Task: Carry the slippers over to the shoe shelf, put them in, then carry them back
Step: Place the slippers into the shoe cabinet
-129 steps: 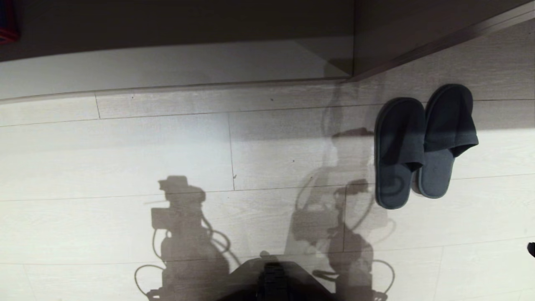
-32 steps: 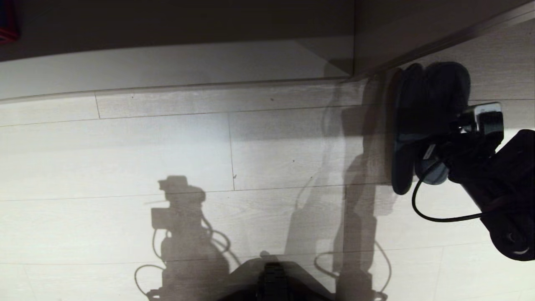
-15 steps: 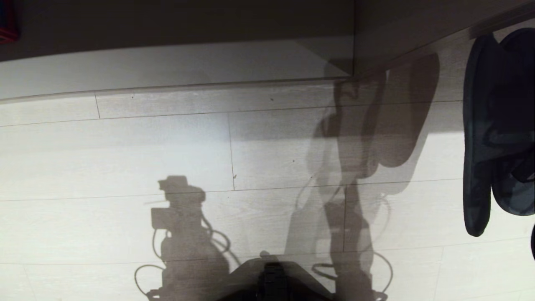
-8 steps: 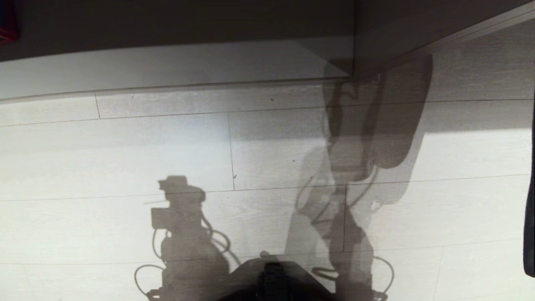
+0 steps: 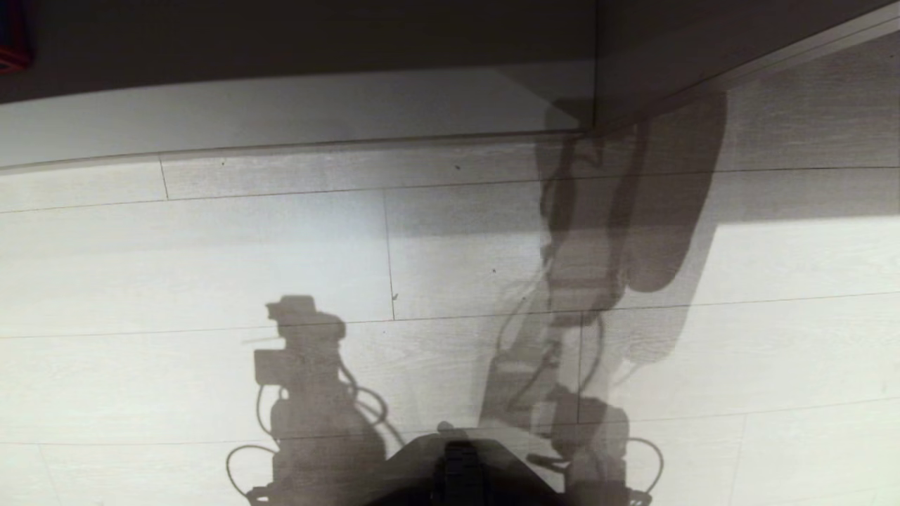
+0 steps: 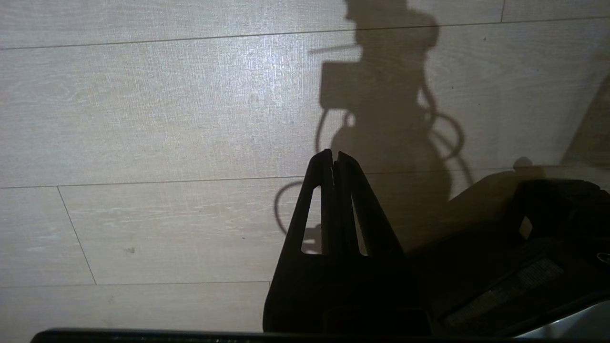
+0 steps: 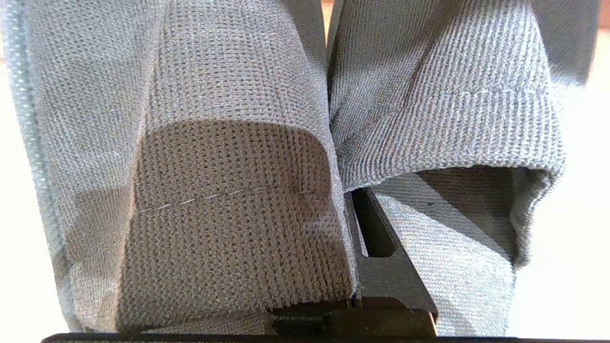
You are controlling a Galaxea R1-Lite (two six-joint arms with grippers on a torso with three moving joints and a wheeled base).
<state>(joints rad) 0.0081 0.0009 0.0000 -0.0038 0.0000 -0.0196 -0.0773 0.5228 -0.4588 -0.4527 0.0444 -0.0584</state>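
Note:
The slippers are out of the head view; only their shadow and the arm's shadow lie on the floor (image 5: pixel 633 232). In the right wrist view both slippers (image 7: pixel 228 190) fill the picture as grey knitted fabric bands hanging side by side. My right gripper (image 7: pixel 348 200) is shut on them, with one dark finger (image 7: pixel 381 267) showing between the two bands and the tips buried in the fabric. The shoe shelf (image 5: pixel 281 116) runs along the far side of the floor, with a pale base board and an upright panel (image 5: pixel 595 70). My left gripper (image 6: pixel 333 155) hangs shut and empty over the floor.
Pale wood-plank flooring (image 5: pixel 211 267) spreads in front of the shelf. My own dark base (image 5: pixel 457 471) shows at the near edge and also as the base (image 6: pixel 524 247) beside the left gripper. A red object (image 5: pixel 10 42) sits at the far left corner.
The slippers, held in my right gripper, have lifted off the floor and passed out of the head view over its right edge. Only their shadow is left. The left arm has not moved.

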